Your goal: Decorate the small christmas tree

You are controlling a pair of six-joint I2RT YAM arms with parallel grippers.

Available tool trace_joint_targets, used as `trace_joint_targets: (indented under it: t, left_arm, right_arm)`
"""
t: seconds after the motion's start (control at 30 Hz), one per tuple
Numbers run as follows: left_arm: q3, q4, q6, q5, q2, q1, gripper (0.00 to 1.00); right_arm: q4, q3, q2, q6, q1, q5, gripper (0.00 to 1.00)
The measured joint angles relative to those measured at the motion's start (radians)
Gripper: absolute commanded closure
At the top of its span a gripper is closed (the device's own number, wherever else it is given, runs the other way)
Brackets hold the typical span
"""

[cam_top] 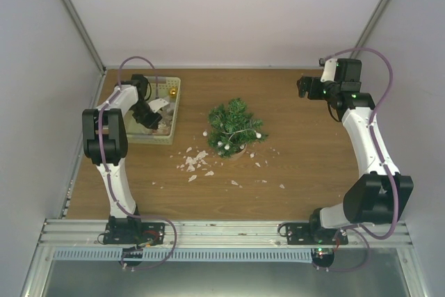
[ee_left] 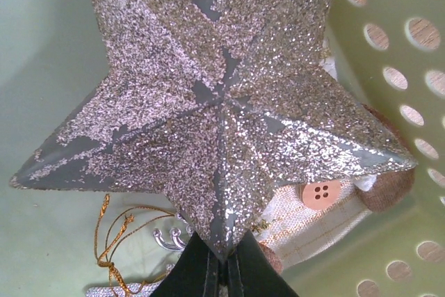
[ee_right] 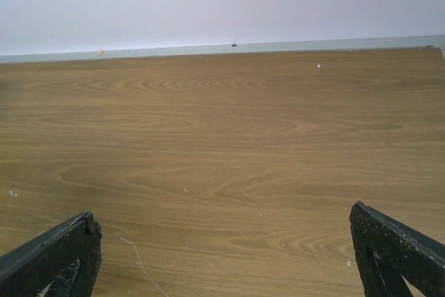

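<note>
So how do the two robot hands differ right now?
The left hand is shut on a glittery silver star; the right hand is wide open and empty. The left sits inside the pale basket; the right hangs over the wooden table. Both have dark fingers.

Nothing legible in any view. No text, label, brand, number or sign can be read on the star [ee_left: 222,102] pinched at the tips of the left pincer [ee_left: 224,276], on the basket [ee_left: 410,193] around that pincer, or on the table [ee_right: 222,137] ahead of the wide-spread right pincer [ee_right: 222,217].
</note>
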Motion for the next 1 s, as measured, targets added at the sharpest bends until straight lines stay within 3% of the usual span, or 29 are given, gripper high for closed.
trace_joint_targets:
  t: [0.3,0.53,0.63,1.0]
  left_arm:
    - [0.044,-0.032,0.0,-0.019,-0.016,-0.002,1.0]
    - [0.183,-0.077,0.0,-0.077,-0.091,-0.002,1.0]
    - [0.221,-0.076,0.0,-0.11,-0.131,-0.002,0.88]
    - [0.171,-0.033,0.009,-0.218,-0.145,-0.003,0.94]
  right_arm:
    - [0.0,0.0,0.0,0.0,0.0,0.0,0.03]
    - [0.0,0.0,0.0,-0.003,0.0,0.0,0.03]
    - [0.0,0.0,0.0,-0.006,0.0,0.0,0.03]
    - [0.006,-0.004,0.0,-0.006,0.002,0.0,0.03]
